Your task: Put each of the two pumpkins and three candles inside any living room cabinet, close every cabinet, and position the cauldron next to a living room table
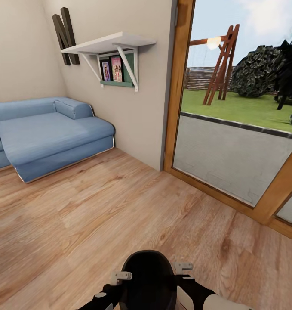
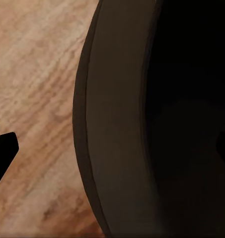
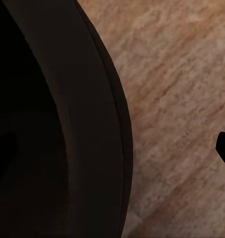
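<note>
one cauldron [image 1: 149,277] — round, black, wide-mouthed

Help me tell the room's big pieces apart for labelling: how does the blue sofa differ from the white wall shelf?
The blue sofa sits low on the wood floor; the white wall shelf hangs high on the wall on angled brackets. The sofa is bulky and cushioned; the shelf is a thin flat board. The sofa's seat is bare; framed pictures stand under the shelf. Both are against the beige walls.
</note>
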Robot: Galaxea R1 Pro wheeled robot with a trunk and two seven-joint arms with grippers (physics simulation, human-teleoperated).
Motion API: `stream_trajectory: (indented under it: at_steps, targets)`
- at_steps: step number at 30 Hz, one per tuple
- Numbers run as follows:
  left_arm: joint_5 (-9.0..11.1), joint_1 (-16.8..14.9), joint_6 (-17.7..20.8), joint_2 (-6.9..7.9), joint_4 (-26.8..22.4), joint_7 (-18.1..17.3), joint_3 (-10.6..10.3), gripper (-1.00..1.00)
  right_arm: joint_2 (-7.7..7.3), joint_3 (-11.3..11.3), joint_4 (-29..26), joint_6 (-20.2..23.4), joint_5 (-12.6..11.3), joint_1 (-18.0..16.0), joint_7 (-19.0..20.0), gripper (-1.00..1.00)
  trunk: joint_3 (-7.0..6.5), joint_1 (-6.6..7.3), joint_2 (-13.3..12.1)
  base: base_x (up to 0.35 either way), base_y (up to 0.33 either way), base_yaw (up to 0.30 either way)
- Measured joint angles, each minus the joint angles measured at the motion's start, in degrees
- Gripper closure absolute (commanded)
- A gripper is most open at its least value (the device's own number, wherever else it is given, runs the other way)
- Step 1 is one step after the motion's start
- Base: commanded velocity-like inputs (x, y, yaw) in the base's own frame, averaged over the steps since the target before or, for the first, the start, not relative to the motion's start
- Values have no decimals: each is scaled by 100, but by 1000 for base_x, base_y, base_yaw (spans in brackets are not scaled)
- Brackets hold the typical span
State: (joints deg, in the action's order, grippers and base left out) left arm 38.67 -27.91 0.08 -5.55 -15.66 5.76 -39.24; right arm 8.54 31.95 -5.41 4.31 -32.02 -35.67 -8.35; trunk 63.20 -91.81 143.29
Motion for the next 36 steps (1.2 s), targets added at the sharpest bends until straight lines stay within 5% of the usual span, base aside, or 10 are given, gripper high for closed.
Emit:
stream_trajectory:
  at_steps: [6, 7, 23, 24, 36]
  targets:
    - [0, 2, 0, -1, 0, 0, 0, -100, 0, 0, 0, 0, 0, 0, 0, -100, 0, 0, 0, 0, 0, 0]
    - [0, 1, 0, -2, 0, 0, 0, -100, 0, 0, 0, 0, 0, 0, 0, 100, 0, 0, 0, 0, 0, 0]
    - [0, 0, 0, 0, 0, 0, 1, -100, -1, 12, 0, -10, 43, 1, -10, 100, 0, 0, 0, 0, 0, 0]
    - [0, 0, -2, 3, 0, -1, 1, 100, -1, 11, 0, -10, 44, 2, -11, 100, 0, 0, 0, 0, 0, 0]
    - [4, -1, -6, 3, -9, -24, 10, 100, 0, 19, -2, -27, 19, 7, -7, 100, -1, 1, 1, 0, 0, 0]
